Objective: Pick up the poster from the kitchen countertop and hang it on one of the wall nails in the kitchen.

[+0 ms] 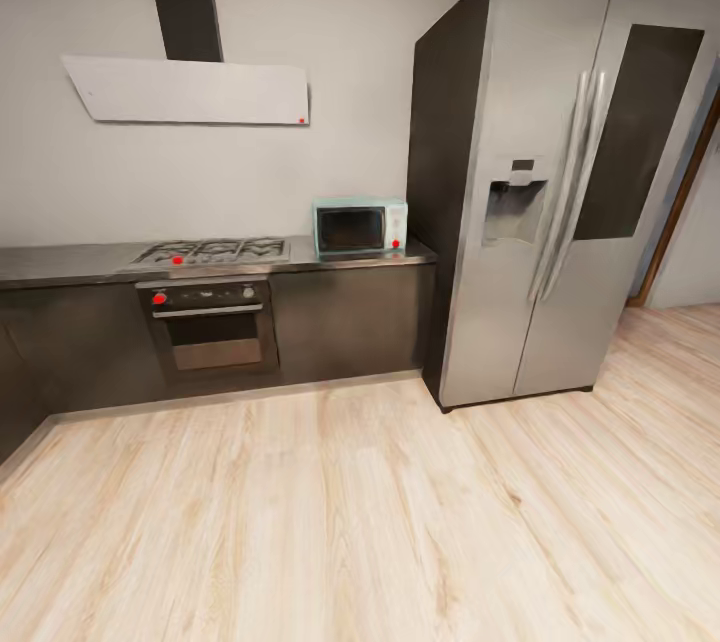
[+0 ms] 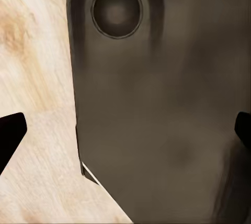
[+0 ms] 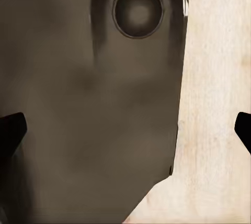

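The kitchen countertop runs along the far wall as a grey-brown slab over dark cabinet fronts. The poster is out of view. In the left wrist view my left gripper is open, its dark fingertips far apart at the frame's sides with nothing between them. My right gripper is open in the same way, with one fingertip at the edge. Behind each gripper are a dark grey rounded robot part and pale wood floor.
A gas hob and an oven sit in the counter under a white hood. A pale blue microwave stands at the counter's right end. A tall steel fridge rises beside it. Light wood floor spreads in front.
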{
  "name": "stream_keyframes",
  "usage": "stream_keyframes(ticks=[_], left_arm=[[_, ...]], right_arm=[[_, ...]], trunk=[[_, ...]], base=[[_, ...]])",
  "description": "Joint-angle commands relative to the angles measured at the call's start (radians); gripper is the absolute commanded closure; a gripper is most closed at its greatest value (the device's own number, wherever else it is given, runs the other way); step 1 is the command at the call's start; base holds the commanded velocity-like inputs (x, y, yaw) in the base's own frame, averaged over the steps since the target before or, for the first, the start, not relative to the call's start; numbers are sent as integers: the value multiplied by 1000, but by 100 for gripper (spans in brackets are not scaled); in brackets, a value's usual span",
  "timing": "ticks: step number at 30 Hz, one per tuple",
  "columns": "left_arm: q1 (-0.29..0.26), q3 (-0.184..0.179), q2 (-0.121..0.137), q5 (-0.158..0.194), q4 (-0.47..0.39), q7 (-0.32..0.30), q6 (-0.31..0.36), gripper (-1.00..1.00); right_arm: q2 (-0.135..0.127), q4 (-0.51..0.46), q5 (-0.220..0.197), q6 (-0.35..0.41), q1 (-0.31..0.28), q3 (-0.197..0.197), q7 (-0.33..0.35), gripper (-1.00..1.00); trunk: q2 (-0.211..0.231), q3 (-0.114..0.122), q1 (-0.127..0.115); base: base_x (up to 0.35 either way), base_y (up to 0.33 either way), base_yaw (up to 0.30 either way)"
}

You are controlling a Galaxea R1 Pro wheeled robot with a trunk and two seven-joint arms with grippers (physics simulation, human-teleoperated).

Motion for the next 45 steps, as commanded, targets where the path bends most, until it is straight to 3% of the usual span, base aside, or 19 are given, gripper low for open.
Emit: stream_keyframes(ticks=[1, 7, 20, 30, 31, 36, 45], left_arm=[[6, 6, -6, -2, -6, 0, -3, -100], [40, 4, -36, -1, -39, -1, -4, -100], [54, 2, -35, -1, -61, -1, -4, -100], [48, -1, -31, -8, -118, -1, -42, -100], [48, -1, -30, -8, -606, -1, -42, -100], [47, 2, -28, -49, -705, -1, -43, -100], [47, 9, -19, -72, -715, 0, -46, -100]], right_arm=[[6, -6, -4, -6, -6, -4, -2, -100], [7, -20, -1, -15, -39, -2, -1, -100], [7, -17, 0, -13, -38, -2, 0, -100], [-15, -70, -4, -64, -75, -9, -4, -100], [-17, -399, -4, -233, -75, -9, -4, -100], [-36, -474, -8, -240, -77, -10, -2, -100], [-46, -483, -9, -242, -74, -5, -3, -100]], trunk=[[0, 0, 0], [0, 0, 0], [0, 0, 0], [0, 0, 0], [0, 0, 0], [0, 0, 0], [0, 0, 0]], base=[[0, 0, 0], [0, 0, 0], [0, 0, 0], [0, 0, 0], [0, 0, 0], [0, 0, 0], [0, 0, 65]])
